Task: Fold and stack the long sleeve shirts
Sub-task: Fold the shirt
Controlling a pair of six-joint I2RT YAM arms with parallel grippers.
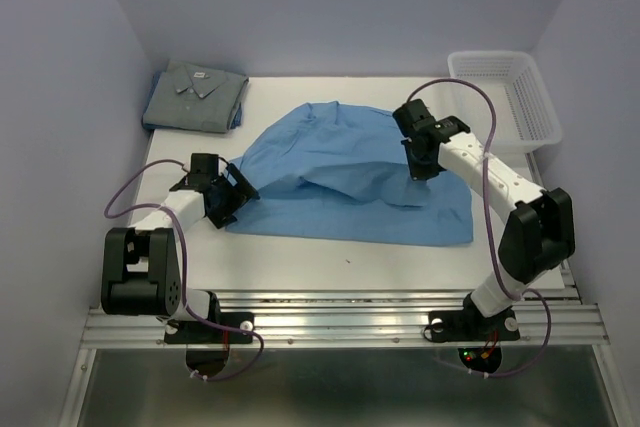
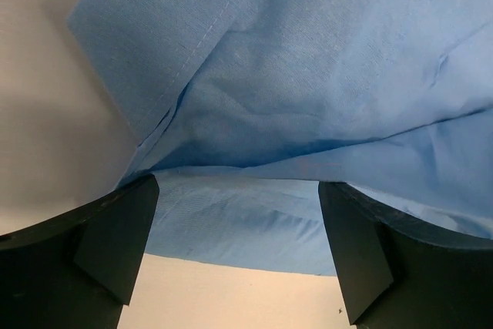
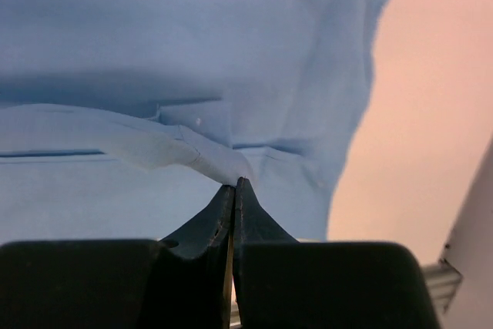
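Note:
A light sky-blue shirt (image 1: 350, 179) lies spread over the middle of the table, partly folded over itself. My right gripper (image 1: 419, 173) is shut on a pinched fold of this shirt (image 3: 216, 161) near its right side. At the shirt's left edge my left gripper (image 1: 232, 197) stands open, its fingers (image 2: 115, 236) on either side of the raised cloth edge (image 2: 231, 221), not touching it. A duller grey-blue shirt (image 1: 196, 95) lies folded at the back left corner, collar up.
A white mesh basket (image 1: 505, 97) stands at the back right. The table's metal front rail (image 1: 340, 322) runs along the near edge between the arm bases. Walls close in the table on the left, back and right.

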